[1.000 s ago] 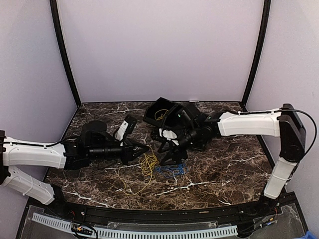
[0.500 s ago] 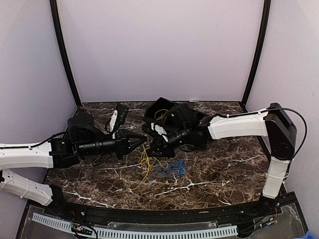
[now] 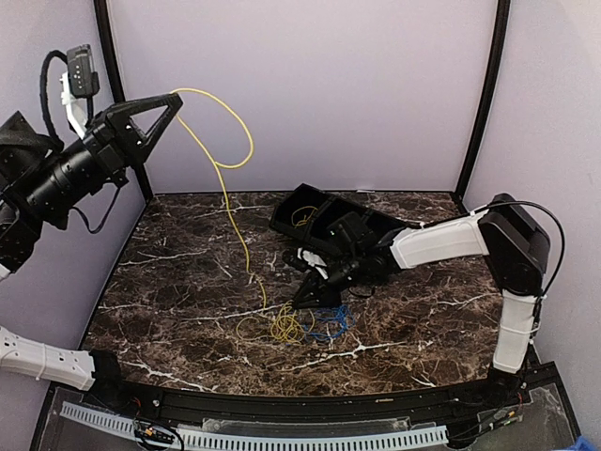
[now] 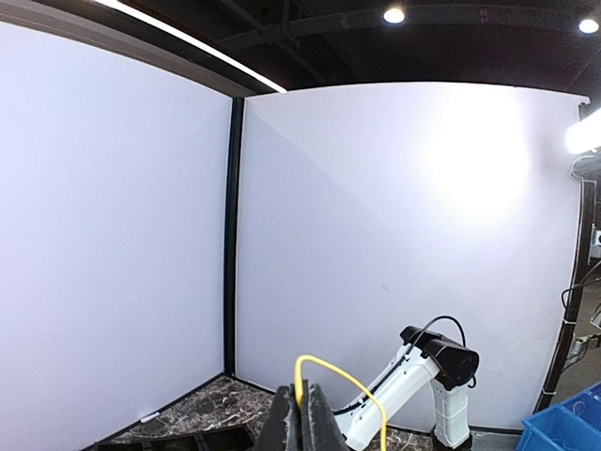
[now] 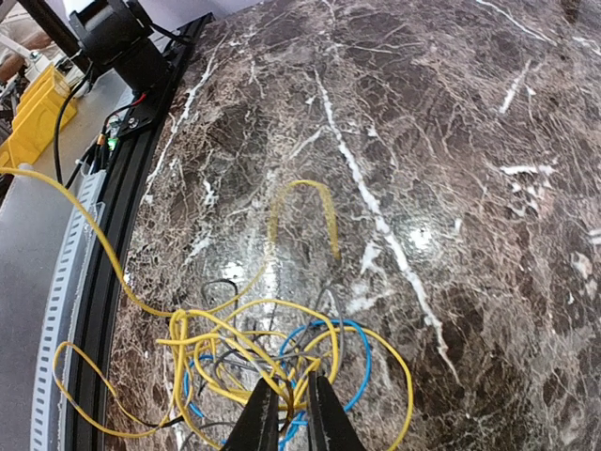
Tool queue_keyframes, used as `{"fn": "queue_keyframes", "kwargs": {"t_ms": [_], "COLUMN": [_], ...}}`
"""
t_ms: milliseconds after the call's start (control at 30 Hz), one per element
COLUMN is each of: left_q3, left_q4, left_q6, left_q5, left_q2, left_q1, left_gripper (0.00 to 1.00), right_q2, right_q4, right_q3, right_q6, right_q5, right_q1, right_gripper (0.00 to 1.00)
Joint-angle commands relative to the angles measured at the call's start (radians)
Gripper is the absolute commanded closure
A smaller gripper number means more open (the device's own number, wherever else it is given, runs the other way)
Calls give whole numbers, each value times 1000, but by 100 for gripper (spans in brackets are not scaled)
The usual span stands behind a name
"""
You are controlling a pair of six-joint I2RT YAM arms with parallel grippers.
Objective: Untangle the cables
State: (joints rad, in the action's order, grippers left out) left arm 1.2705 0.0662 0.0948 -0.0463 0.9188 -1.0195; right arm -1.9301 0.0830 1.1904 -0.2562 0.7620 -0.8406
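Your left claw (image 3: 176, 95) clamps thin yellow wire (image 3: 230, 202) high up-left; it slants down-right to thin yellow wire coil (image 3: 331, 324) at your right claw (image 3: 302, 299), nearly together, grip unclear.

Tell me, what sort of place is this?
Likely a robot lab booth: a left arm and right arm bolted to a marble-look table, plain pale walls closing it in, and yellow and blue cables in a tangle.
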Motion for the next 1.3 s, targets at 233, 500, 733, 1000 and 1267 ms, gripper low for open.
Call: {"fn": "queue_keyframes", "kwargs": {"t_ms": [233,500,733,1000,1267], "left_q3": [197,497,746,920,1099], "left_q4": [-112,-23,44,126,140], "left_q6": [-206,-312,-407,-552,-416], "left_q5": [302,367,317,336,225], "left_q2": [99,301,473,713,915], "left_q1": [-2,-2,-2,52,218], "left_gripper": [100,100,100,100,100], "right_q2": [141,254,350,479,511], "right_q4": [194,270,317,290,222], "right_q3": [-37,-51,-81,-200,-265], "right_q6": [-144,-209,-249,-260,-280], "right_q5": [-32,-48,-71,-137,-241], "right_q1": [54,54,75,119,149], "right_gripper": [68,57,55,50,42]}}
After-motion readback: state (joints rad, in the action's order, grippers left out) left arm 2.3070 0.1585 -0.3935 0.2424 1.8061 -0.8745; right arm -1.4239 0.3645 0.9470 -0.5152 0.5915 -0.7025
